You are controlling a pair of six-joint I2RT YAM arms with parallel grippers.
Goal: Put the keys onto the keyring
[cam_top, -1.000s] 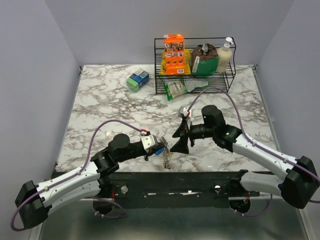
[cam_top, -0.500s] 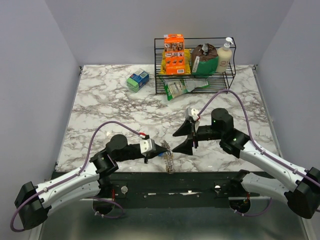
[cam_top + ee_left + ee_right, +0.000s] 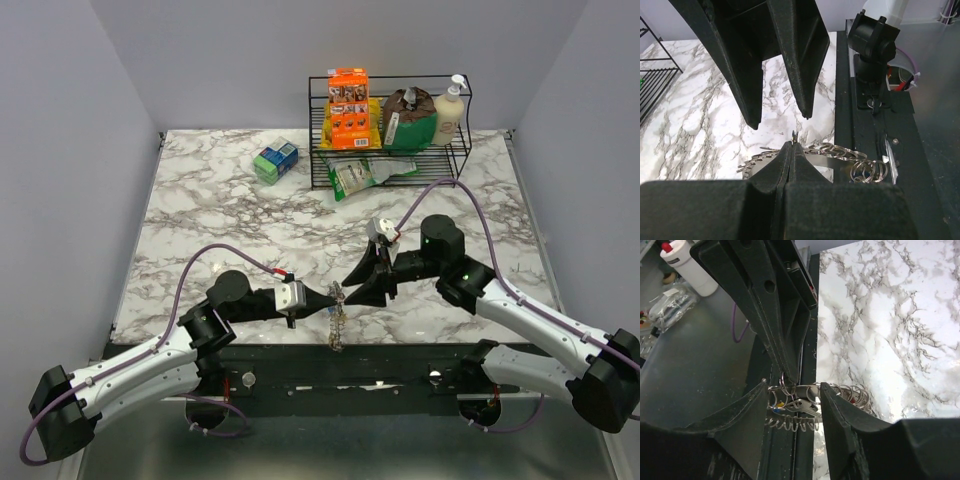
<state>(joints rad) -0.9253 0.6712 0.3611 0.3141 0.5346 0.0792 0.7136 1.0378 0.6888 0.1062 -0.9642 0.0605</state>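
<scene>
A white marble table (image 3: 220, 220) is enclosed by grey walls (image 3: 60, 150), a wire rack (image 3: 440, 160) is set at its far right, and at its near edge the right gripper (image 3: 347, 290), jaws spread, is faced by the left gripper (image 3: 326, 300), clamped on the keyring (image 3: 337, 322) hung with keys (image 3: 801, 404).

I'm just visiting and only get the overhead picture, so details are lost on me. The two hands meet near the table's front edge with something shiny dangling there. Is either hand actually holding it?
Observer: Yes. The left wrist camera shows the left hand shut, its tips pinching a small ring of the keyring.
Operator: And the other one?
Observer: The right hand is open in its own camera, fingers apart with the rings showing between them.
Operator: Any keys on it?
Observer: The right wrist view shows a silver key among the rings.
</scene>
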